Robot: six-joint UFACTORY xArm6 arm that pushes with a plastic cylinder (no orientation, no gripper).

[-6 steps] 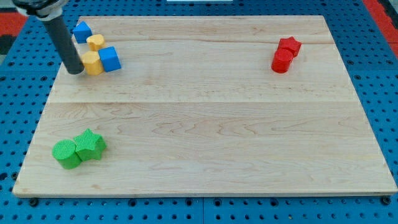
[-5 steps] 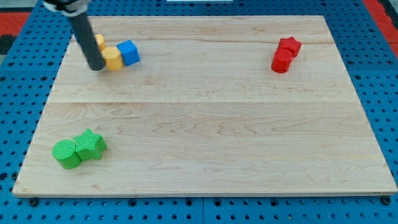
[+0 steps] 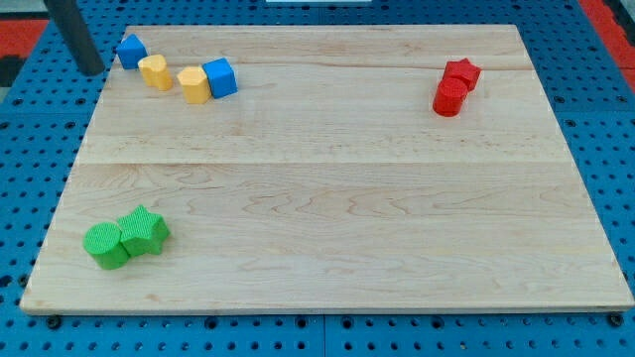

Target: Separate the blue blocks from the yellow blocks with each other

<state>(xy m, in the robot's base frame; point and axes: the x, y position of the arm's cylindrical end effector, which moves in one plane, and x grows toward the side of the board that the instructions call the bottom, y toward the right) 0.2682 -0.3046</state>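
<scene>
At the view's top left corner, just off the edge of the pale wooden desk (image 3: 327, 169), my tip (image 3: 91, 69), the lower end of the straight dark rod that serves as the tool, stands over the blue perforated base plate (image 3: 30, 149); it is a plain rod with nothing to open or close, it holds nothing, and it touches no block. Just to the right of my tip lies the first of two blue blocks, a small blue angular block (image 3: 130, 51) at the desk's top-left edge, near the tip but apart from it. Next to the right comes the first of two yellow blocks, a small yellow rounded block (image 3: 153, 71), close beside that blue one; whether the two touch I cannot tell. A narrow gap of bare wood follows, then the second yellow block, a yellow faceted cylinder-like block (image 3: 194, 84), which touches the blue cube (image 3: 220, 77) on its right. So the four task blocks form a slanted row along the view's top left, ordered blue, yellow, yellow, blue. Well below them, near the view's bottom left, two green blocks sit touching: a green round block (image 3: 106, 245) and a green star-like block (image 3: 144, 230). Far across at the view's top right, two red blocks touch as well: a red cylinder (image 3: 448, 96) and a red star-shaped block (image 3: 462, 72).
</scene>
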